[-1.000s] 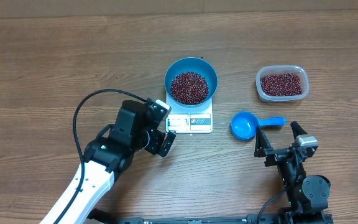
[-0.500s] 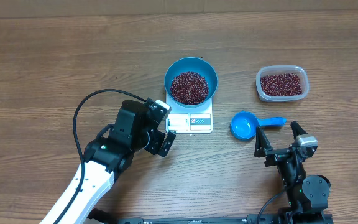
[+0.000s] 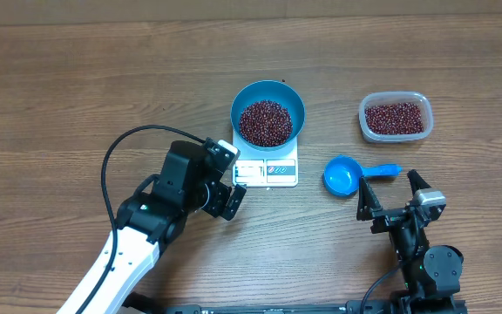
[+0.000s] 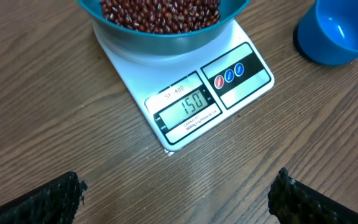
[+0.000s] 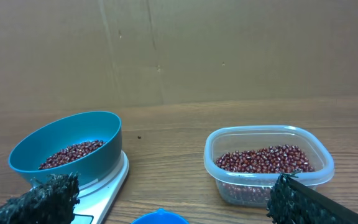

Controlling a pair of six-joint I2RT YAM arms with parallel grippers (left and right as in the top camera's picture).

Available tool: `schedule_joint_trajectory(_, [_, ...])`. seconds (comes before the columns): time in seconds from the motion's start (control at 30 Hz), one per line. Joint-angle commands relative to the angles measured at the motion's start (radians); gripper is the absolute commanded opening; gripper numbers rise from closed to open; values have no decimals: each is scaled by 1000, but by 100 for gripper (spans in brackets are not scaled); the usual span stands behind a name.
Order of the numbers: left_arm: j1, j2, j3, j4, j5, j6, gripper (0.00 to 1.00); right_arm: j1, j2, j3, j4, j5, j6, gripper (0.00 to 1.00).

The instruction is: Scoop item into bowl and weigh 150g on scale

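The blue bowl stands on the white scale and holds a heap of dark red beans. In the left wrist view the scale's display reads 150, below the bowl. My left gripper hovers open just left of the scale's front corner, its jaws wide over bare wood. My right gripper is open near the front edge, with nothing between its fingers. The empty blue scoop lies on the table just beyond it.
A clear plastic tub of more beans sits at the back right, right of the bowl. A cardboard wall closes off the far side. The left arm's black cable loops over the table at the left.
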Motion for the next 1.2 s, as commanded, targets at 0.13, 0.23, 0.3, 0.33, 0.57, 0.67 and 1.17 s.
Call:
schedule_joint_trajectory(0.13, [22,-98,-3,12,-29,2,100,8,-12,-11,2,6,4,100])
schedule_joint_trajectory(0.23, [72,-133,-3,35,-28,2,100,8,-12,-11,2,6,4,100])
schedule_joint_trajectory(0.3, [119,-166,-3,76,-28,2,100,8,-12,-11,2,7,4,100])
schedule_joint_trajectory(0.33, [137,-179,-4,95,-28,2,100,8,-12,-11,2,6,4,100])
schedule_joint_trajectory(0.57, [268,-303,-54,263,-18,2,100,8,-12,-11,2,6,4,100])
schedule_joint_trajectory(0.67, [307,-372,-120,354,-9,2,100,8,-12,-11,2,7,4,100])
schedule_joint_trajectory(1.17, [504,-822,-520,604,1,7,100,8,-12,-11,2,6,4,100])
